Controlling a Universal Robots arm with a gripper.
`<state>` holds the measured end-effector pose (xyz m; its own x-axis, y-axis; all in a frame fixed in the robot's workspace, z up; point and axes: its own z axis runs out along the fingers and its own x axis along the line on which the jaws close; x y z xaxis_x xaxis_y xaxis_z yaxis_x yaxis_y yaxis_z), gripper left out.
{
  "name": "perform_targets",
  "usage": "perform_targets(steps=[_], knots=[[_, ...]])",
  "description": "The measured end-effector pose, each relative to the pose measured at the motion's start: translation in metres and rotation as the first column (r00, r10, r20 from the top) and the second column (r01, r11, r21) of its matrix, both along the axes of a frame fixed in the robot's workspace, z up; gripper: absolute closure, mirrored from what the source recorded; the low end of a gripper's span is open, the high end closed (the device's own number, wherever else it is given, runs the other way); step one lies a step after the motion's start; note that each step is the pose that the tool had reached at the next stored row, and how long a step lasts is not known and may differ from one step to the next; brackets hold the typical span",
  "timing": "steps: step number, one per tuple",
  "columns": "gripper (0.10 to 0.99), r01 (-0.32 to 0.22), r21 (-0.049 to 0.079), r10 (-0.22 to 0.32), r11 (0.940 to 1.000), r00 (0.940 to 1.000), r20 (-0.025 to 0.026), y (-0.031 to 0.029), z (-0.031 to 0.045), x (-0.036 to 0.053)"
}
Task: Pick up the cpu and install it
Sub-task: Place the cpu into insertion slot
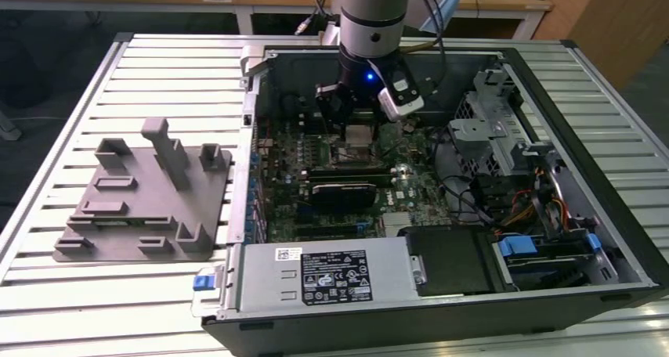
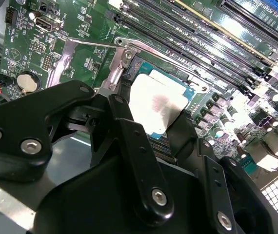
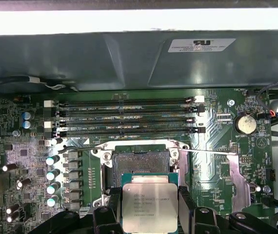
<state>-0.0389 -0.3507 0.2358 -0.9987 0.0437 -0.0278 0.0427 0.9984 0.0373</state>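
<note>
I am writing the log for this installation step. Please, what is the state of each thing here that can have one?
gripper: shut on the cpu.
cpu: held between the gripper's fingers, not yet seated in the socket.
socket: open, no chip in it.
computer case: lying flat, side open.

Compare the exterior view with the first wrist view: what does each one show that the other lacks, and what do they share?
Exterior view: the grey tray on the table beside the case, the arm, and the power supply. First wrist view: the open socket, the memory slots and the coin cell. Shared: the gripper shut on the cpu above the motherboard.
</note>
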Motion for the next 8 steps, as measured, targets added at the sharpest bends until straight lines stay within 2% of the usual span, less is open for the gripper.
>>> perform_targets(steps=[5,8], knots=[[0.541,0.002,0.000,-0.002,1.0000,1.0000,0.0001,0.0000,0.0000,0.0000],[0.541,0.039,0.000,-0.039,0.9993,0.9993,0.0001,0.0000,-0.0001,0.0000]])
